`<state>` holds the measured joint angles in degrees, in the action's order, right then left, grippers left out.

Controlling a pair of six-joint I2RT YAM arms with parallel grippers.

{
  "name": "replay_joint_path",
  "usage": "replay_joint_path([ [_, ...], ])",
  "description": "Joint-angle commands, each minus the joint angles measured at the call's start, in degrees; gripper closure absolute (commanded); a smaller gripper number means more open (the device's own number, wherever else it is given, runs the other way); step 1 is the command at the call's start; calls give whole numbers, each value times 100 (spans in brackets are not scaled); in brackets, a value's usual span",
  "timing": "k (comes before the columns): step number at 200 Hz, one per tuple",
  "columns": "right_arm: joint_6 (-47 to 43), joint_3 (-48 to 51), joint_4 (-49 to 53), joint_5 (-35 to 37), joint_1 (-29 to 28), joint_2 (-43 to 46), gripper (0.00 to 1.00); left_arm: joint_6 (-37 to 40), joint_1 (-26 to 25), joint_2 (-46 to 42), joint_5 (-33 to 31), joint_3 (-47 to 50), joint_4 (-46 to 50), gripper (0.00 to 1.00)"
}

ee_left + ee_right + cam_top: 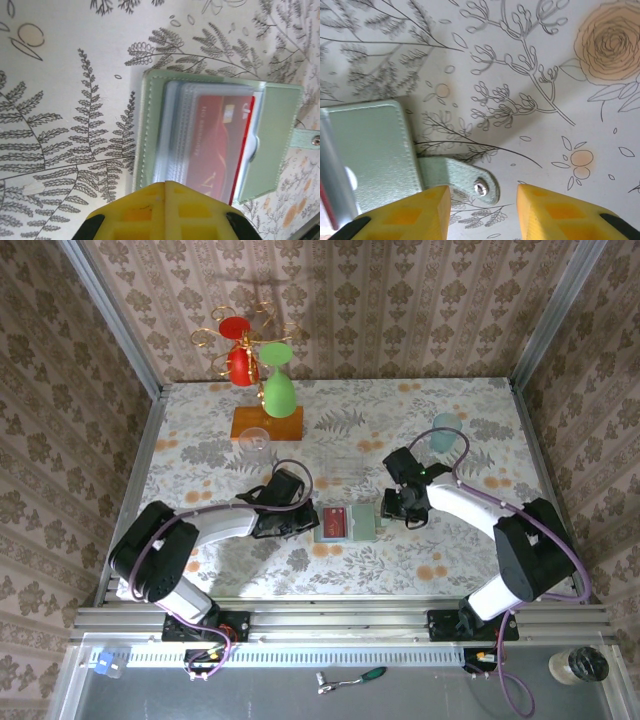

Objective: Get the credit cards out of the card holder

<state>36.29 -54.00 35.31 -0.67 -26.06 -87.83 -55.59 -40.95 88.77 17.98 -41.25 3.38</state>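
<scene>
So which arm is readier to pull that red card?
Probably right: the right gripper stands open at the snap tab of the card holder; the left gripper is shut at its opposite edge.

Walls: pinkish-beige damask wallpaper (400, 300) closes me in on three sides.
Table: my tabletop (200, 440) wears a pale cloth printed with grey ferns and orange roses.
Frame: aluminium posts (112, 315) at the far corners; aluminium rail (340, 620) along my near edge.
Light: bright and even, with soft shadows.

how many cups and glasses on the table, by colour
red glass: 1
green glass: 1
clear glass: 1
pale blue cup: 1
total: 4
</scene>
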Motion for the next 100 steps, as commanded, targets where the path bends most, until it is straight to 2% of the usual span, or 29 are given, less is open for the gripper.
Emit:
replay_joint_path([
  [1, -51, -246, 352, -134, 22, 233, 60, 171, -5, -214, -101, -153, 320, 98],
  [51, 10, -617, 409, -579, -87, 347, 62, 267, -9, -295, -75, -319, 392, 93],
  [100, 270, -482, -389, -1441, -270, 75, 69, 315, -141, -164, -10, -501, 303, 93],
])
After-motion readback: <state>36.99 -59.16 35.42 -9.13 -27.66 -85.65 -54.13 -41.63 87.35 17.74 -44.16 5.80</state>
